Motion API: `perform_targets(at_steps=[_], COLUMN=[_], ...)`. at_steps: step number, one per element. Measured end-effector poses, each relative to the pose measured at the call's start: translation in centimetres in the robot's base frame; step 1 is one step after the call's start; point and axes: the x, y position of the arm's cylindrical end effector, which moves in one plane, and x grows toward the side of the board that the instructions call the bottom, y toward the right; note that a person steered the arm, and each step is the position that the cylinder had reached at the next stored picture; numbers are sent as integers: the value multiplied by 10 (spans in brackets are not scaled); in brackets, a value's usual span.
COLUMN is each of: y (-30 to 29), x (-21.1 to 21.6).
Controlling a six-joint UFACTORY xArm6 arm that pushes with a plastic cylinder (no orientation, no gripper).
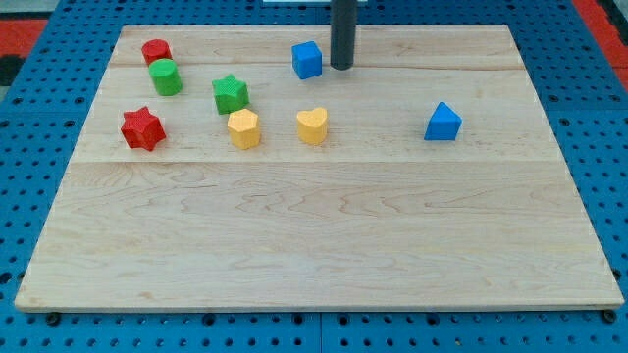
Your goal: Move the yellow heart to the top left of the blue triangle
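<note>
- my tip (341, 68) sits near the view's top, center-ish, on the wooden board (324, 245); rod comes straight down from the top edge
- it's a plain dark rod, no jaws, so nothing to open or close and it holds nothing
- tip is just right of the blue cube (307, 60), narrow gap btwn them, can't tell for sure but looks not touching
- yellow heart (312, 126) lies below the tip, slightly to the view's left of it, well apart from it
- blue triangle (443, 123) is alone on the view's right, approx same row as the heart, well apart from it and from the tip
- heart is left of the triangle, not above it
- yellow hexagon-ish block (243, 128) sits left of the heart, near it, not touching
- green star (231, 94) is above-left of that yellow block
- green cylinder (165, 76) further left, w/ a red block (156, 51) just above it, shape unclear
- red star (142, 128) is leftmost, below the cylinder
- board rests on a blue pegboard surface (608, 118)
</note>
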Motion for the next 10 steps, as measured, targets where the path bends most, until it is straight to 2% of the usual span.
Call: perform_targets(at_steps=[2, 3, 5, 6, 7, 8, 9, 10], y=[-58, -93, -109, -83, -78, -77, -44, 16], x=[99, 129, 205, 209, 181, 134, 106, 85])
